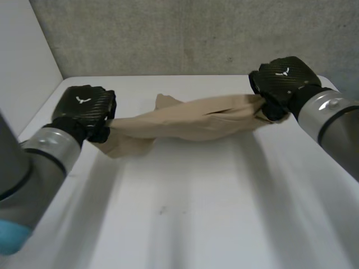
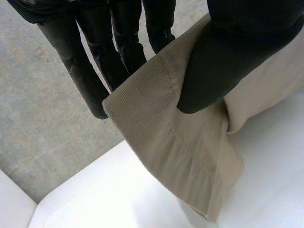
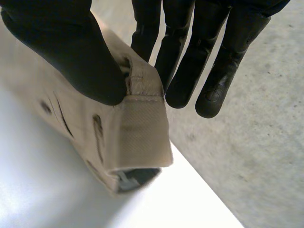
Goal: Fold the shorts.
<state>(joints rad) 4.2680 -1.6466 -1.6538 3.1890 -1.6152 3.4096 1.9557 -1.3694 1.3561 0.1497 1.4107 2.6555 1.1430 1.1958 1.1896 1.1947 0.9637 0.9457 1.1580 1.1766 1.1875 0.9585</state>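
Tan shorts (image 1: 185, 120) hang stretched between my two hands just above the white table (image 1: 185, 213), bunched into a long band. My left hand (image 1: 84, 109) holds the left end; in the left wrist view its thumb (image 2: 213, 71) pinches a ribbed hem of the shorts (image 2: 180, 142) against the fingers (image 2: 90, 71). My right hand (image 1: 280, 84) holds the right end; in the right wrist view its thumb (image 3: 71, 52) presses the waistband with a belt loop (image 3: 142, 128) against the fingers (image 3: 190, 61).
A grey concrete wall (image 1: 185, 33) rises behind the table's far edge. A white side panel (image 1: 22, 61) stands at the left. Bare table surface lies in front of the shorts, toward me.
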